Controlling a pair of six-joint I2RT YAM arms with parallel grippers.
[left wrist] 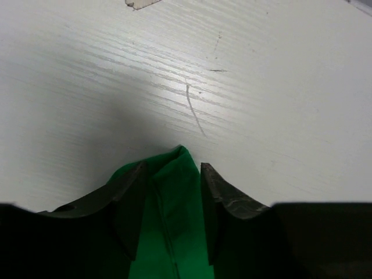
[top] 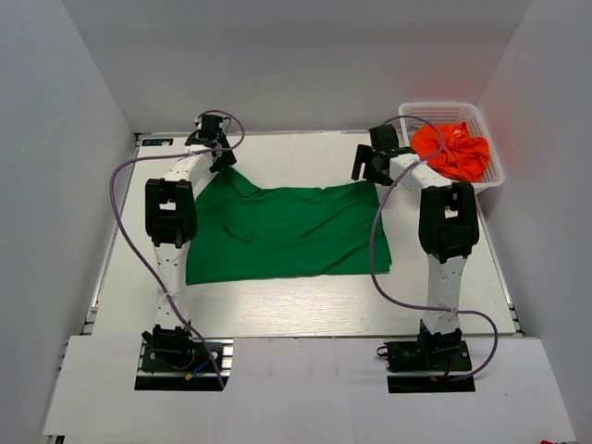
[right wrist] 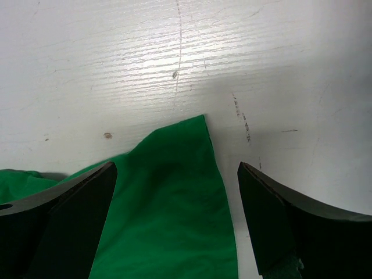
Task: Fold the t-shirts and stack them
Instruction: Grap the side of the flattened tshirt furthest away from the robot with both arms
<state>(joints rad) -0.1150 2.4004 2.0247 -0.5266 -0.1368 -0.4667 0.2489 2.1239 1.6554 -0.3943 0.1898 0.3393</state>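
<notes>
Left end effector: your left end effector (left wrist: 173, 174) is closing on the far left corner of the deep green short-sleeved cloth t-shirt (top: 296, 231). Cloth fills the gap between its fingers, and the corner's tip pokes out just past them.
Right end effector: your right end effector (right wrist: 174, 174) stands wide apart, straddling the far right corner of the same shirt. The cloth lies between the fingers, and neither appears to touch it.
Key relation: both far corners sit directly under their own end effectors, so the far hem runs straight from one to the other. Neither arm has to reach sideways.
Shirt position: it lies spread out in the middle of the pale wood-grain worktop (top: 305, 305), long axis left to right, near edge toward the arm bases. There is a small ridge of cloth left of centre.
Container: the white plastic lattice basket (top: 439, 108) stands at the far right of the worktop, just beyond your right end effector. The bright orange crumpled cloth t-shirt (top: 453, 150) is inside it; nothing else shows in there.
Step, as I judge it: close the right side on its corner. After that you can draw the far hem toward the near edge with both arms together.
Progress: early, with nothing folded and nothing stacked.
</notes>
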